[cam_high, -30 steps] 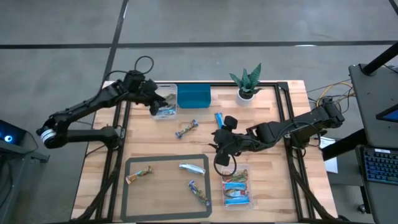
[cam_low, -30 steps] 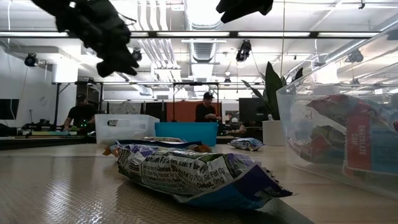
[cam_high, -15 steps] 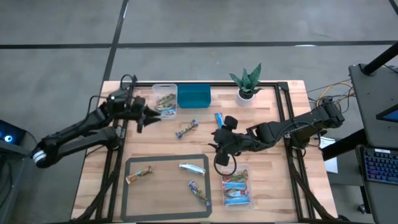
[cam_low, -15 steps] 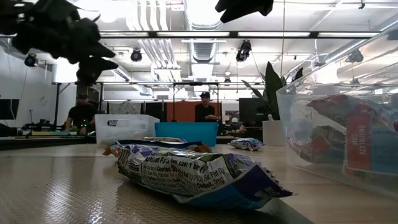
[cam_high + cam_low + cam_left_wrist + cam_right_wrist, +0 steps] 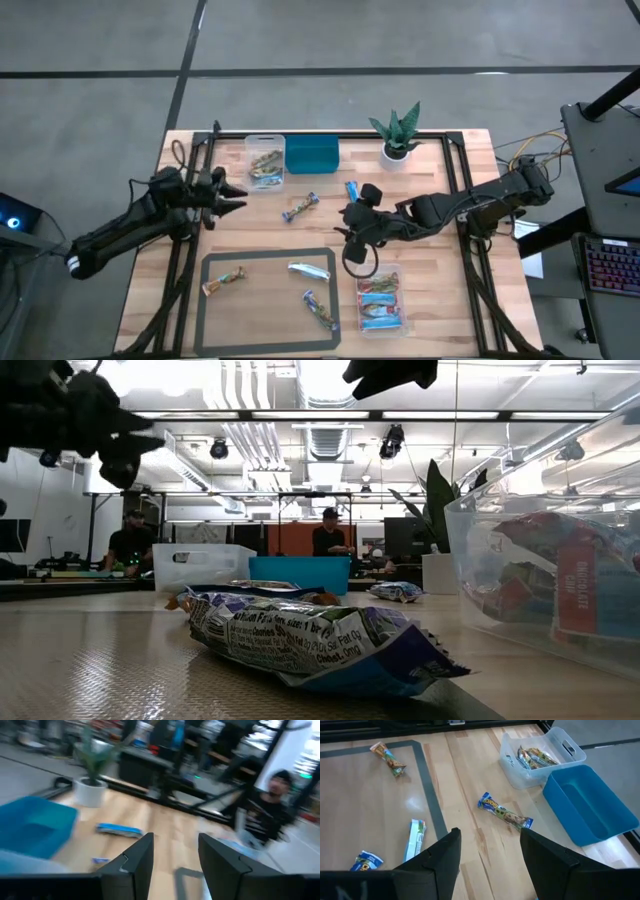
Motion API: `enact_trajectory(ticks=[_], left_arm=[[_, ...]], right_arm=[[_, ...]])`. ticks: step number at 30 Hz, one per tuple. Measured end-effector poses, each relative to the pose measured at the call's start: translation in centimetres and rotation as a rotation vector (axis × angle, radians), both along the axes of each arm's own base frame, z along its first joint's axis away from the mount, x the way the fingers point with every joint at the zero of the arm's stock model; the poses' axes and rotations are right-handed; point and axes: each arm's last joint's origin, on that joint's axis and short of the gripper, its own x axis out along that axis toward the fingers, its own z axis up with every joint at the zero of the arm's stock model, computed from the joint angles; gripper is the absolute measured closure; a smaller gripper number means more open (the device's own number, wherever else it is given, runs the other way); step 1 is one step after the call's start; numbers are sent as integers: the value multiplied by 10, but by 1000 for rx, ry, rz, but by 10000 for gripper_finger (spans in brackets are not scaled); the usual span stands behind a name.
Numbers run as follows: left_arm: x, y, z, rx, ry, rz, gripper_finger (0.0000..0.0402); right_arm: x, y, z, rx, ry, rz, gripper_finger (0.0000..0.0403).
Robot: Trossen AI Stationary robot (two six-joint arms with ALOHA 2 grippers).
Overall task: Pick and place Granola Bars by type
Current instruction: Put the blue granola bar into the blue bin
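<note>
Robotics lab: exposed ducts (image 5: pixel 330 435), workbenches (image 5: pixel 60 586)

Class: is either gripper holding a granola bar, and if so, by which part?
Neither: the left gripper and right gripper both stand open with nothing between their fingers.

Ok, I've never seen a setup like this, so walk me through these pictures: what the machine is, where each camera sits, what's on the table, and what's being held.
These are two dark robot arms at a light wooden table. One picture looks straight down, one sits at table height, and one camera rides on each wrist.

From above, the left hand hangs open and empty over the table's left side. The right hand, also open and empty, is near the middle.

On the table: a teal plastic bin, a small potted plant, a clear plastic tub at the back holding mixed-colour wrapped bars, and another clear tub at the front holding blue ones. Loose shiny wrapped granola bars lie around, such as the blue bar and the silvery-white bar inside the grey taped rectangle.
</note>
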Motion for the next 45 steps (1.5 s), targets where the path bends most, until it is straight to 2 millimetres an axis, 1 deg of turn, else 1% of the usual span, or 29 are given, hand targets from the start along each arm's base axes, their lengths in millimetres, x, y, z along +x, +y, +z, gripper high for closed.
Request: enact_trajectory(ticks=[3, 7, 15, 19, 22, 29, 36, 39, 45], left_arm=[[-2, 0, -6, 0, 3, 84, 264], [-4, 0, -6, 12, -6, 149, 264], [-1, 0, -25, -22, 44, 172, 264], [1, -1, -28, -14, 13, 150, 264], [3, -1, -35, -30, 9, 170, 264], [4, -1, -37, 2, -12, 265, 264], [6, 2, -43, -17, 53, 341, 264], [7, 3, -45, -22, 74, 343, 264], [8, 3, -46, -25, 85, 343, 264]], right_arm=[[0, -1, 0, -1, -1, -1, 209], [1, -1, 1, -5, -9, 3, 209], [3, -1, 3, -26, -22, 34, 209], [3, -1, 3, -15, -18, 50, 209], [3, -1, 3, -16, -17, 52, 209], [3, -1, 3, -24, -12, 65, 209], [3, -2, 3, -56, -1, 88, 209], [4, -9, 2, -15, -3, 24, 209], [-4, -38, -10, 57, 76, -281, 209]])
